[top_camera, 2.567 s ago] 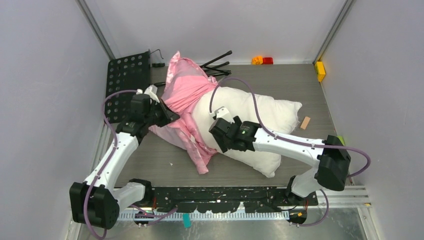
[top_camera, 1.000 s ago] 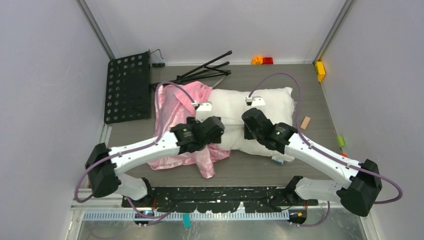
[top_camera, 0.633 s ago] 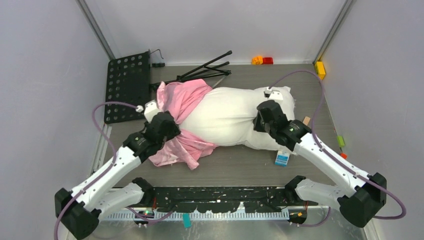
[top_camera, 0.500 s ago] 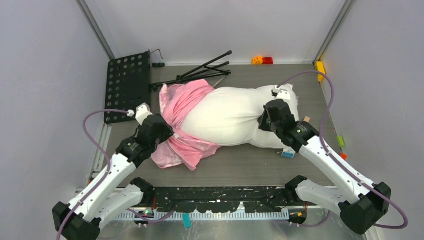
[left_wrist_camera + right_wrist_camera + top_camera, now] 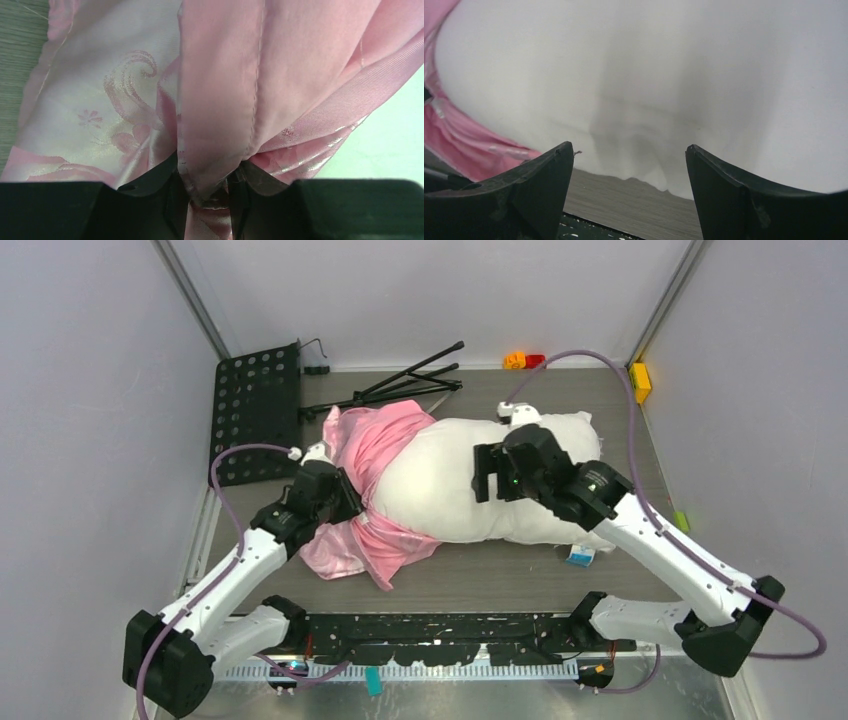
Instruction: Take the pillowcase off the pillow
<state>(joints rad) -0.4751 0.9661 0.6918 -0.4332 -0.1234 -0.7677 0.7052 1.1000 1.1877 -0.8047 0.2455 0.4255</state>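
Observation:
The white pillow [image 5: 450, 495] lies across the middle of the table. The pink satin pillowcase [image 5: 375, 435] still wraps its left end, and loose folds trail toward the front [image 5: 385, 545]. My left gripper [image 5: 348, 502] is at that bunched edge. In the left wrist view my left gripper [image 5: 210, 187] is partly open around a fold of pillowcase [image 5: 220, 90]. My right gripper [image 5: 482, 475] hovers over the pillow's middle, pointing left. In the right wrist view my right gripper [image 5: 629, 155] is open and holds nothing, with the pillow [image 5: 649, 70] ahead and the pillowcase [image 5: 459, 145] at the left.
A black perforated plate [image 5: 255, 410] lies at the back left, with a black folded stand [image 5: 400, 385] beside it. Small orange and red blocks [image 5: 525, 361] and a yellow block [image 5: 640, 382] sit along the back. A small blue-and-white tag [image 5: 580, 555] lies by the pillow's front right.
My right gripper has let go of the pillow's right end, opened, and swung left over its middle. My left gripper is partly open around the pillowcase fold and has shifted slightly toward the pillow.

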